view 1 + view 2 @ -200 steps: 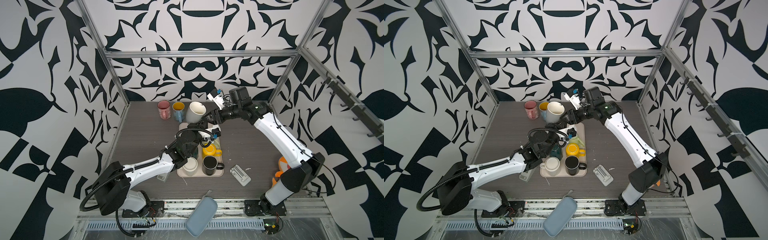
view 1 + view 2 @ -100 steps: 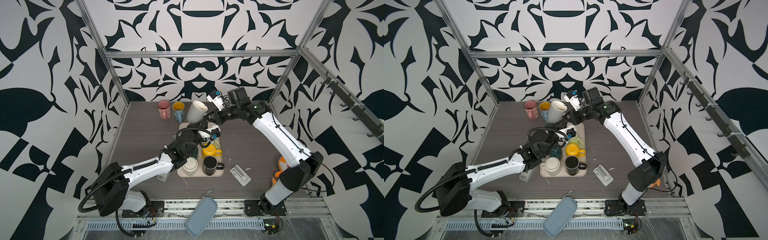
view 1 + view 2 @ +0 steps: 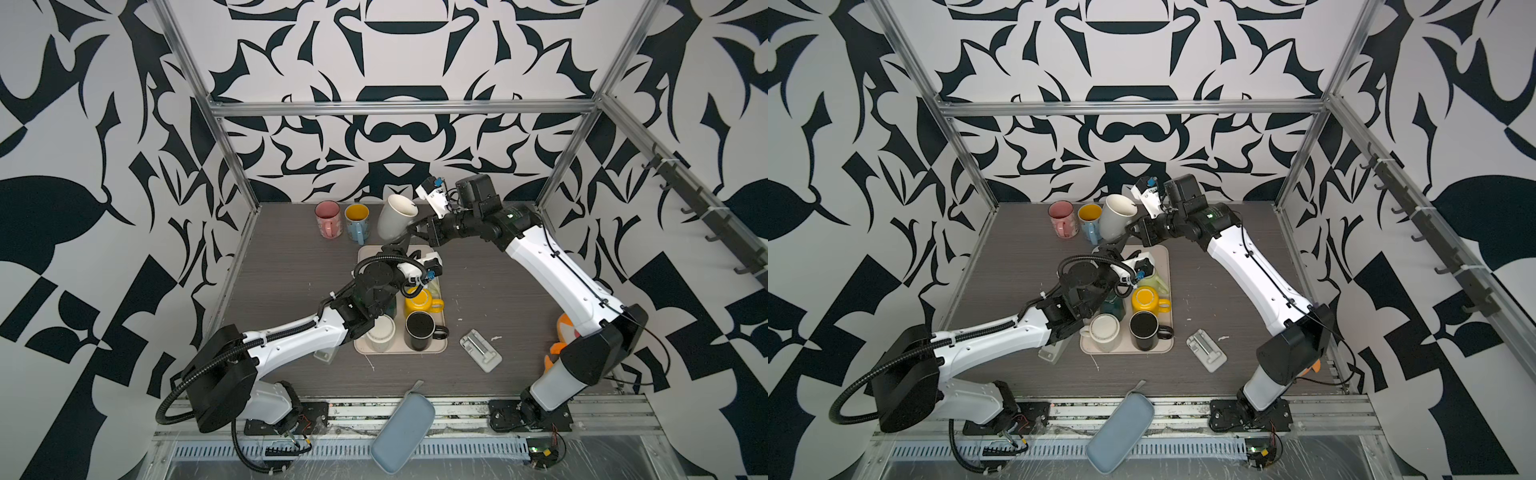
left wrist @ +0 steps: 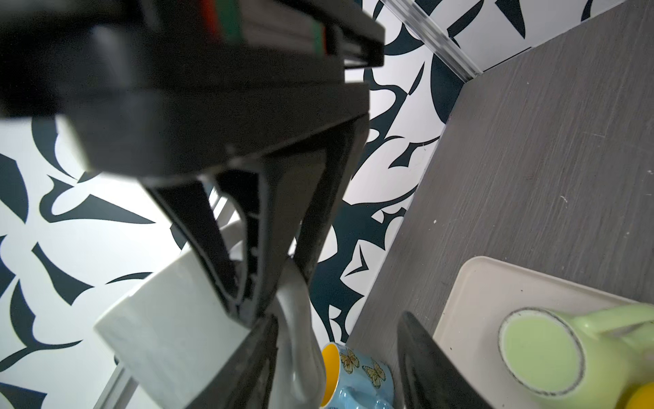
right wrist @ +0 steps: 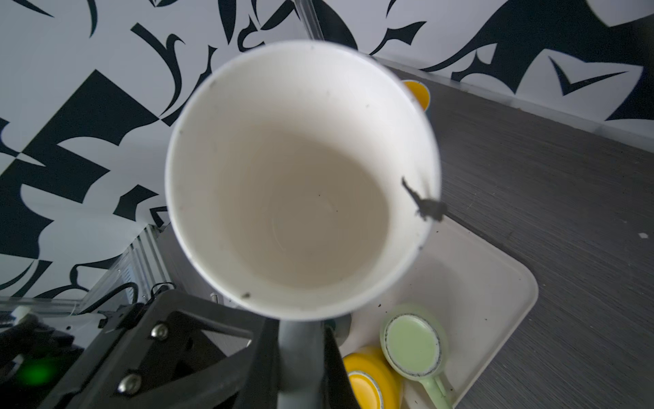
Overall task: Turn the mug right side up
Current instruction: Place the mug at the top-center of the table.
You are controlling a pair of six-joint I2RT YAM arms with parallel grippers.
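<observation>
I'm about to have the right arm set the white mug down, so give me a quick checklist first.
1. Grip: right gripper shut on the handle of the white mug: ok.
2. Other arm: left gripper open, jaws apart: ok; clear of the handle: cannot tell.
3. Mug upright: not ok, tilted, mouth leaning toward the right arm.
4. Gap to the blue mug: cannot tell, very close in both top views.
5. Bare table under the mug: cannot tell, hidden.
</observation>
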